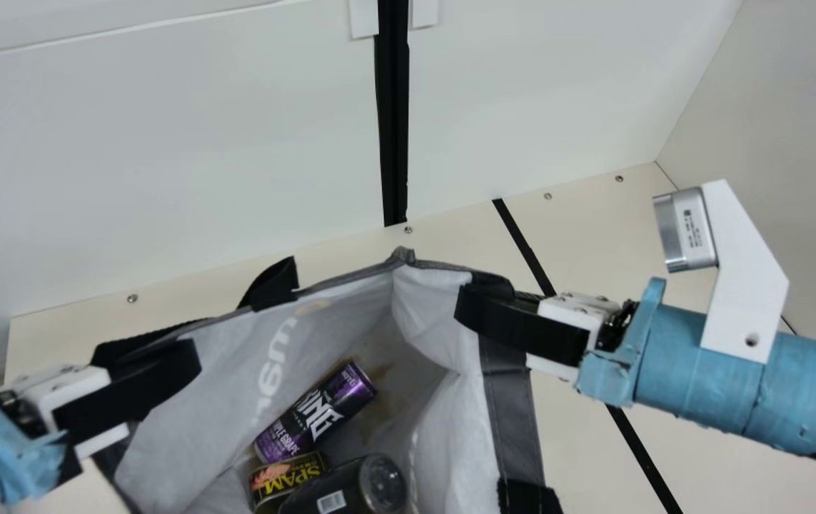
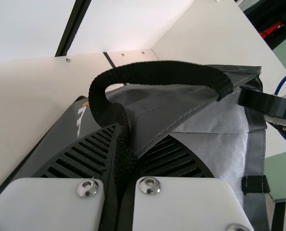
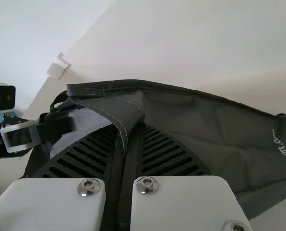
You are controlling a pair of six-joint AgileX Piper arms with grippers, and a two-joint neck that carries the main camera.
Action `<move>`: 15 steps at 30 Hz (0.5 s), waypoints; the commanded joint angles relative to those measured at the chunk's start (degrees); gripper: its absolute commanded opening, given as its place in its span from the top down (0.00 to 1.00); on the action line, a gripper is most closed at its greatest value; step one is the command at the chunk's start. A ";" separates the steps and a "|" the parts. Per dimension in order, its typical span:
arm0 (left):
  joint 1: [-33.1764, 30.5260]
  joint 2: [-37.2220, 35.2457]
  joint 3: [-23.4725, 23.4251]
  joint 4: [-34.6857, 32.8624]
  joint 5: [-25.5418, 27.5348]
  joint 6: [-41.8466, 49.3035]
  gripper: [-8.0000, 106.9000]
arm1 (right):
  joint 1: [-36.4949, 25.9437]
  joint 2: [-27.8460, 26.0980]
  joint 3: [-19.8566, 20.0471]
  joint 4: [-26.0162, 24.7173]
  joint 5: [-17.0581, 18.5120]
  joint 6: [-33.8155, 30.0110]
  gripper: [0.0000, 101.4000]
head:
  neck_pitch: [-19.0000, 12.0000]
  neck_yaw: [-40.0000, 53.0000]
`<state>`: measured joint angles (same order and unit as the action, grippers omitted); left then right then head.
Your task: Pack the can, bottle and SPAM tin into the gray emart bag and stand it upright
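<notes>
The gray bag (image 1: pixel 510 407) stands with its mouth open toward the neck camera. Inside lie a purple can (image 1: pixel 315 412), the SPAM tin (image 1: pixel 285 477) and a dark bottle (image 1: pixel 350 488), close together. My left gripper (image 1: pixel 190 360) is at the bag's left rim; in the left wrist view the same gripper (image 2: pixel 126 161) is shut on the rim and a black handle strap (image 2: pixel 157 72). Across the mouth, my right gripper (image 1: pixel 466 305) holds the right rim; the right wrist view has this gripper (image 3: pixel 128 154) shut on a fold of the bag's edge (image 3: pixel 181 115).
The cream table (image 1: pixel 665 285) extends to the right of the bag, crossed by a black strip (image 1: pixel 522 239). White panels (image 1: pixel 165 157) stand behind, with a black vertical strip (image 1: pixel 393 114) between them.
</notes>
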<state>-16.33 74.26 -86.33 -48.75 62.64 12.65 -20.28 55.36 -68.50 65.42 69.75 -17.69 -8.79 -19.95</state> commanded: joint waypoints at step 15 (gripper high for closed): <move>-1.98 10.28 -5.09 0.32 -4.69 8.67 1.00 | -3.77 7.27 1.47 0.99 0.07 -7.36 1.00 | -1.21 -0.05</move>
<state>-18.20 83.63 -90.71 -48.43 58.06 20.79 -24.01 61.97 -66.87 66.42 69.80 -24.69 -8.79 -19.95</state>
